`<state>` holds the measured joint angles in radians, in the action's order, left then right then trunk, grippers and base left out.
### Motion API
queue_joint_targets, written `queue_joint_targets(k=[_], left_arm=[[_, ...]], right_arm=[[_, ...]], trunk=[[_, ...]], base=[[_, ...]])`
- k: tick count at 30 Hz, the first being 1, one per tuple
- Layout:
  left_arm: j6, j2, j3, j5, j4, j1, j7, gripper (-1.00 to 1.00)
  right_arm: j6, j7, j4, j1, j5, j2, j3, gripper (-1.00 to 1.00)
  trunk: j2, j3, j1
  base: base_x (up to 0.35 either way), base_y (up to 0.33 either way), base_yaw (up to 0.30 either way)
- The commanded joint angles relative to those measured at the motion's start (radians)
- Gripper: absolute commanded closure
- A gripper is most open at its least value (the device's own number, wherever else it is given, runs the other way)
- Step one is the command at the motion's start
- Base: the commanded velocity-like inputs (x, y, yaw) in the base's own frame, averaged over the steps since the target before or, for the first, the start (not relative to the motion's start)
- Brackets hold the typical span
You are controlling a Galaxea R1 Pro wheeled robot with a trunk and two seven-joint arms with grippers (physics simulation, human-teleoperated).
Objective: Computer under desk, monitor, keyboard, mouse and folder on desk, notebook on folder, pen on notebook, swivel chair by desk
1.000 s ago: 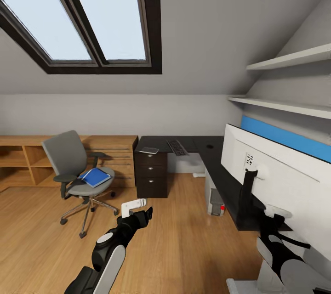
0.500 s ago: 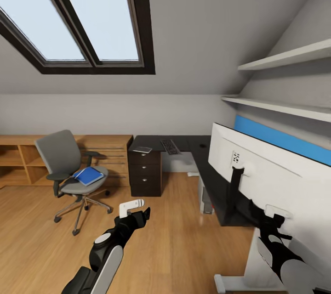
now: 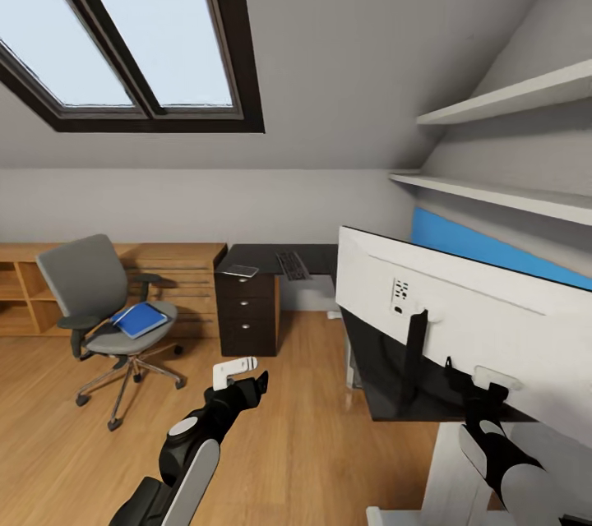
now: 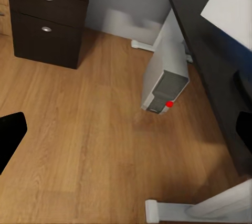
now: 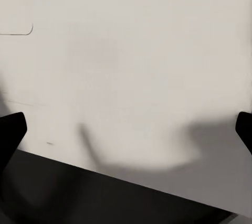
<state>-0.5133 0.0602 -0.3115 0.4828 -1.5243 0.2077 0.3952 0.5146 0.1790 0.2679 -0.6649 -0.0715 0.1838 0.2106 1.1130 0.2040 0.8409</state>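
Folder point(image 3: 138, 319) lies on the swivel chair point(image 3: 90, 296), well apart from the desk point(image 3: 271, 256). Left gripper point(image 3: 241, 374) hangs spread and empty; right gripper point(image 3: 485, 388), fingers apart, sits at the monitor point(image 3: 477, 320) back.

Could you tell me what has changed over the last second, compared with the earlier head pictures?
Mostly the camera turned: the swivel chair, the desk and the skylight all slid left in the head view, while the monitor now shows larger and nearer. Nothing was taken hold of or let go. The folder remains on the chair seat and the left claw holds its pose.

Soft, even skylight point(image 3: 123, 25) daylight; sharp renders
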Motion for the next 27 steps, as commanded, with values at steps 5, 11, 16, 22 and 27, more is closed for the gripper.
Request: queue_joint_targets(k=[5, 11, 16, 22, 27], left_arm=[[-0.002, 0.001, -0.001, 0.011, -0.001, 0.001, 0.01, -1.0], [-0.001, 0.001, -0.001, 0.01, 0.003, 0.001, 0.01, -1.0], [-0.001, 0.0, 0.003, 0.01, 0.009, 0.001, 0.01, -1.0], [-0.001, 0.0, 0.006, 0.01, 0.01, 0.001, 0.01, -1.0], [-0.001, 0.0, 0.006, 0.01, 0.01, 0.001, 0.01, -1.0]], right_arm=[[0.005, 0.001, 0.0, -0.001, -0.007, 0.0, -0.003, -1.0], [0.005, 0.001, 0.001, -0.001, -0.007, 0.0, -0.003, -1.0], [0.002, -0.001, 0.001, -0.001, -0.005, 0.0, -0.005, -1.0], [0.0, -0.001, 0.001, -0.001, -0.002, -0.001, -0.004, -1.0], [0.0, -0.001, 0.001, -0.001, -0.002, -0.001, -0.004, -1.0]], trunk=[[0.001, 0.001, 0.0], [0.001, 0.001, 0.0], [0.001, 0.001, 0.0], [0.001, 0.001, 0.0], [0.001, 0.001, 0.0]], base=[[0.011, -0.023, 0.0], [0.001, -0.167, 0.0], [0.0, -0.246, 0.0], [0.0, -0.082, 0.0], [0.0, -0.008, 0.0]])
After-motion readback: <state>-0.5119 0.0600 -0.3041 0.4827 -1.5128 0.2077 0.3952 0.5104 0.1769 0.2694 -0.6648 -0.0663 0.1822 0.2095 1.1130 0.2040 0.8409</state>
